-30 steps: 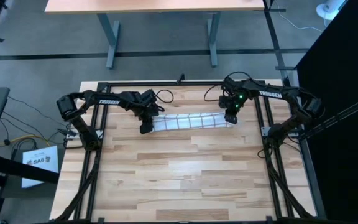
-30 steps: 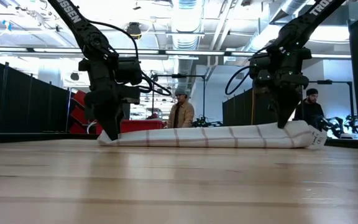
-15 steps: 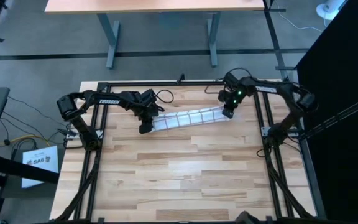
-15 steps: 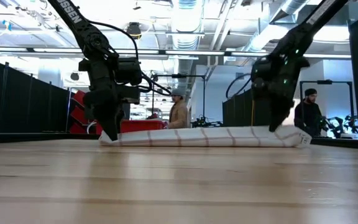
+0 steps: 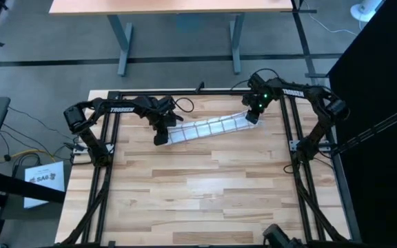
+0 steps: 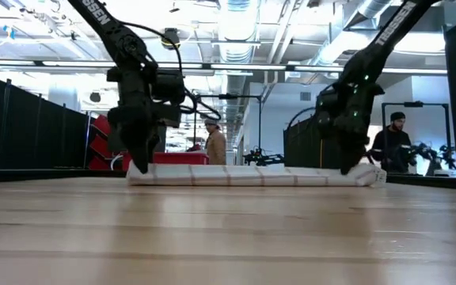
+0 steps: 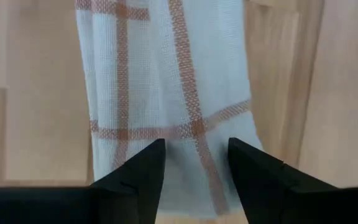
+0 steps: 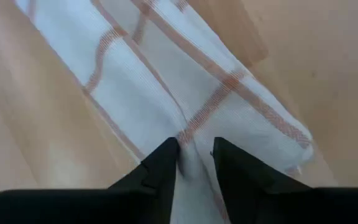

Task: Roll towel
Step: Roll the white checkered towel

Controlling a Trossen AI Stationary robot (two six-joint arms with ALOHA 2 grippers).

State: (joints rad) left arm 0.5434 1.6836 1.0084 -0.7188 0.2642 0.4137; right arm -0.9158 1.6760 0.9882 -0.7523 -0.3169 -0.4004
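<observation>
The towel point(image 5: 209, 128), white with a thin grid, lies as a long narrow band on the far part of the table. It slants, with its right end farther back than its left. A small tag point(image 6: 380, 176) sticks out at the right end. My left gripper point(image 5: 160, 141) stands at the towel's left end, fingers down on the cloth point(image 7: 196, 162). At the right end, my right gripper point(image 5: 252, 118) is shut on the cloth point(image 8: 196, 155). In the low view the band point(image 6: 252, 176) rests flat on the wood between both grippers. My left gripper comes from above onto the towel's left end point(image 7: 194, 134), its two fingers point(image 7: 148, 168) set across the band with a strip of cloth between them. That end lies on the table. One layer or several, I cannot tell. My right gripper pinches a raised fold of cloth point(image 8: 188, 134) at the towel's right end between its two fingers, pointing down. The fingers stand a little in from the end with the tag. The end rests on the table.
Black frame rails point(image 5: 291, 158) run along the table's left, right and far sides. The near half of the wooden top point(image 5: 198, 200) is bare. A desk point(image 5: 178, 7) stands beyond the far edge; people point(image 6: 214, 146) stand in the room behind.
My right gripper has gone toward the table's far edge, dragging the towel's right end along the wood. The left end has stayed under my left gripper, so the band has swung from lying straight across to slanting, and it lies flatter.
</observation>
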